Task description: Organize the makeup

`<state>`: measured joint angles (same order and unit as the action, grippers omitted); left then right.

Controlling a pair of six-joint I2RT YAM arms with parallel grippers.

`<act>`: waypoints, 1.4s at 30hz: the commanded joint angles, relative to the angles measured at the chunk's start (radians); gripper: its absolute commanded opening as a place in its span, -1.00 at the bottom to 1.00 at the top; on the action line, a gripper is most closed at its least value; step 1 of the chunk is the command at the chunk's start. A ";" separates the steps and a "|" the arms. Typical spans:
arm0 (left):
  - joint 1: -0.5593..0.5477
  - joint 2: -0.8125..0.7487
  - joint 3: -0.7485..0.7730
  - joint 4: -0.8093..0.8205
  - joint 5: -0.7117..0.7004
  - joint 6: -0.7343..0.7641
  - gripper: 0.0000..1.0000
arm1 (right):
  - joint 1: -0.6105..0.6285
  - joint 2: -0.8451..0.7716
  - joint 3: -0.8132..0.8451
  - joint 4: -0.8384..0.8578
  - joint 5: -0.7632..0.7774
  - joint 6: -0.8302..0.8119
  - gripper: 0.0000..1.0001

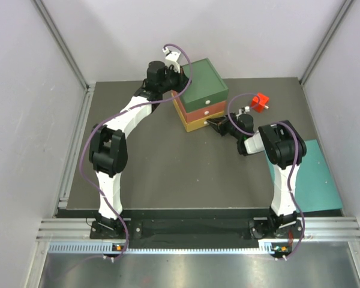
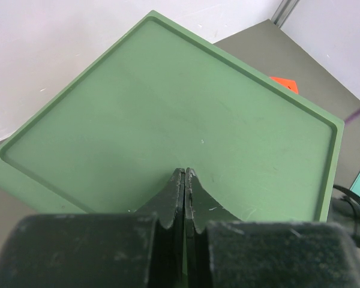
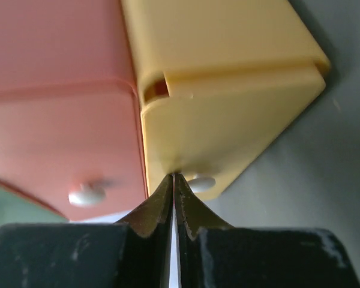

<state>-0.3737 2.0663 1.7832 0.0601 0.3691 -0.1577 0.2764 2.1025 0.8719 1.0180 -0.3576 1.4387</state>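
On the dark counter point(image 1: 168, 171) no piece of the makeup can be made out in any view, so where it lies and how it looks cannot be told. The drawer box point(image 1: 205, 84) stands at the far middle, stacked green over red over yellow, and nothing of its insides shows. The right wrist view crops the box to a blurred red drawer front point(image 3: 60, 150) and the yellow drawer front point(image 3: 228, 132). Each front carries a white knob point(image 3: 202, 183), and a narrow slot shows at the yellow front's upper corner. The left arm stretches from the near left base far and rightward, its elbow bent and its wrist over the box's far left corner. The left claw point(image 2: 185, 175) is pressed together above the green lid point(image 2: 168, 108); whether it touches the lid cannot be told. The right arm rises from the near right base and folds back leftward and low. The right claw point(image 3: 174, 178) is pressed together at the yellow front, just beside its knob and pinching nothing visible. A red cube point(image 1: 261, 101) sits right of the box, and a teal mat point(image 1: 315, 174) lies at the right edge.
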 commanded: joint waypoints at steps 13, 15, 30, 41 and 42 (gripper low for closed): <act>0.027 0.114 -0.088 -0.407 -0.058 0.035 -1.00 | -0.019 -0.146 -0.013 -0.147 -0.017 -0.132 -0.90; 0.027 0.110 -0.087 -0.407 -0.055 0.037 -1.00 | -0.026 -0.229 -0.063 -0.203 -0.020 -0.190 -0.84; 0.028 -0.055 -0.004 -0.339 -0.101 0.026 -0.27 | -0.043 -0.645 0.222 -1.088 0.295 -0.975 0.24; 0.048 -0.267 -0.079 -0.322 -0.176 0.035 0.98 | -0.051 -0.731 0.233 -1.180 0.416 -1.077 0.52; 0.058 -0.294 -0.102 -0.325 -0.189 0.037 0.98 | -0.051 -0.736 0.231 -1.196 0.427 -1.087 0.60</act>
<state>-0.3439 1.8744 1.7306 -0.2134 0.2440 -0.1345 0.2379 1.4380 1.0702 -0.1253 -0.0166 0.4313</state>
